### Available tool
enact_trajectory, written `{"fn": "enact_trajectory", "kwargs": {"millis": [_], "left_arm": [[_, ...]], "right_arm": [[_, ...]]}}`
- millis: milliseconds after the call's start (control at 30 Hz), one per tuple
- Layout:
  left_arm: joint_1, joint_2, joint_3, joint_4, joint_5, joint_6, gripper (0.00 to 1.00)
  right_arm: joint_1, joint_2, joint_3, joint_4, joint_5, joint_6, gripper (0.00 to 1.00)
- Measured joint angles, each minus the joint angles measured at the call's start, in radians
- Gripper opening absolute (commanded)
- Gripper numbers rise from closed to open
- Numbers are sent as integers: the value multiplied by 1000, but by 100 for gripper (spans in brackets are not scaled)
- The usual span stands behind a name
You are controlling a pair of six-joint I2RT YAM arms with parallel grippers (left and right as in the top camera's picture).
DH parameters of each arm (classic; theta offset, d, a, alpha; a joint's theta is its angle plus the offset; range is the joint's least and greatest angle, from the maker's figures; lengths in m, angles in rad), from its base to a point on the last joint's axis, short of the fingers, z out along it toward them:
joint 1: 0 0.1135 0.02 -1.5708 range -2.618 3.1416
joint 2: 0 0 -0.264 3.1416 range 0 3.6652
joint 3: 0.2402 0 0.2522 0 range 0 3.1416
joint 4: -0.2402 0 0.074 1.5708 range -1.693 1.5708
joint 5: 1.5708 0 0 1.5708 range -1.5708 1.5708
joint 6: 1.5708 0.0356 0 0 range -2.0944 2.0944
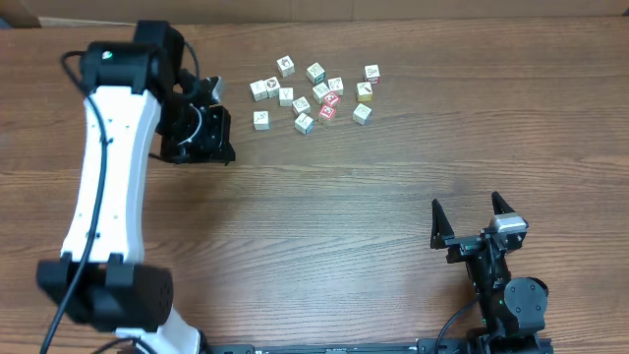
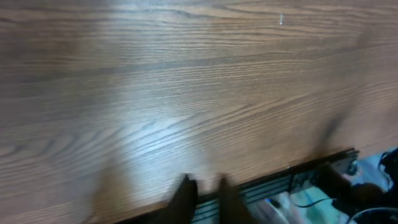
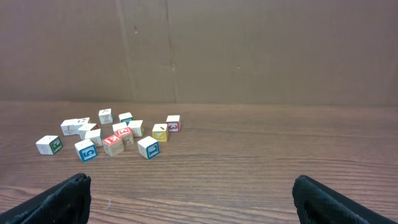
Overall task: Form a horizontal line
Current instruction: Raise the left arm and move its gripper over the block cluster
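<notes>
No horizontal line of cubes shows in any view. Several small picture cubes lie loose in a scattered cluster at the far middle of the table, some of them red-faced. The right wrist view shows the same cubes far ahead on the left. My left gripper hangs to the left of the cluster, apart from it. In its blurred wrist view the left gripper has its two dark fingers close together over bare wood, with nothing between them. My right gripper rests near the front right, wide open and empty.
The white left arm runs from the front left up to the far left. Behind the table rises a brown cardboard wall. The left wrist view shows the table's front edge with a black rail and cables beyond it.
</notes>
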Motion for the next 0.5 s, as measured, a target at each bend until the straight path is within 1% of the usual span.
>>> {"fn": "enact_trajectory", "kwargs": {"millis": [100, 133, 167, 200, 267, 300, 400, 467, 500], "left_arm": [[0, 47, 0, 0, 9, 0, 77], [0, 67, 0, -1, 11, 1, 80], [0, 83, 0, -1, 13, -1, 80], [0, 100, 0, -1, 14, -2, 78], [0, 133, 0, 0, 14, -2, 65], [0, 143, 0, 3, 15, -4, 64], [0, 177, 0, 51, 19, -12, 63], [0, 192, 0, 115, 22, -37, 64], [0, 197, 0, 151, 26, -47, 67]], "right_arm": [[0, 0, 0, 0, 0, 0, 100], [0, 0, 0, 0, 0, 0, 100], [0, 0, 0, 0, 0, 0, 100], [0, 0, 0, 0, 0, 0, 100], [0, 0, 0, 0, 0, 0, 100], [0, 0, 0, 0, 0, 0, 100], [0, 0, 0, 1, 0, 0, 100], [0, 0, 0, 0, 0, 0, 100], [0, 0, 0, 1, 0, 0, 100]]}}
